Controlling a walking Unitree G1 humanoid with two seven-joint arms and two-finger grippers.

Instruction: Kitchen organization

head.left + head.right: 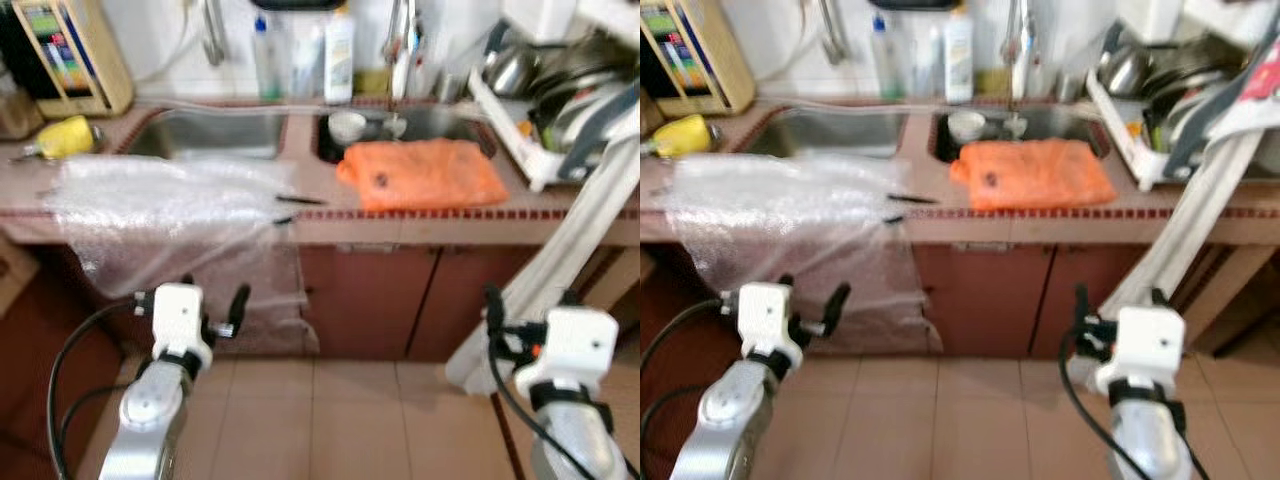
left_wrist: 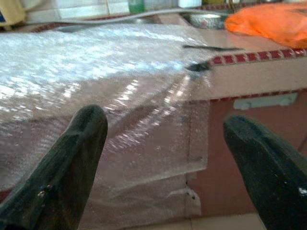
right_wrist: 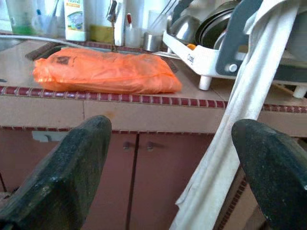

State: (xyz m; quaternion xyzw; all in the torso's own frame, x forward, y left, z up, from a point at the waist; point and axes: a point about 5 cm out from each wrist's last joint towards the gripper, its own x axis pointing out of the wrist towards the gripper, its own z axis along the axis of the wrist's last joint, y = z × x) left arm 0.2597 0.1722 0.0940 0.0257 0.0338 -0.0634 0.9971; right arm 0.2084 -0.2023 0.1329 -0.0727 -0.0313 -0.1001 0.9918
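An orange plastic bag (image 1: pixel 425 172) lies flat on the tiled counter (image 1: pixel 450 228), in front of the right sink basin. A sheet of clear bubble wrap (image 1: pixel 170 215) covers the counter's left part and hangs down over the cabinet front. My left gripper (image 2: pixel 163 120) is open, held in front of the hanging bubble wrap and apart from it. Facing the counter by the orange bag (image 3: pixel 103 71), my right gripper (image 3: pixel 172 125) is open with nothing between its fingers. Both are at or just above counter height.
A double sink (image 1: pixel 215 135) holds a small bowl (image 1: pixel 347 125) on the right. Soap bottles (image 1: pixel 340 55) stand behind it. A full dish rack (image 1: pixel 560 100) sits at the right, with a white towel (image 1: pixel 570 240) hanging to the floor. A yellow object (image 1: pixel 65 135) and thin dark utensils (image 1: pixel 298 200) lie on the counter.
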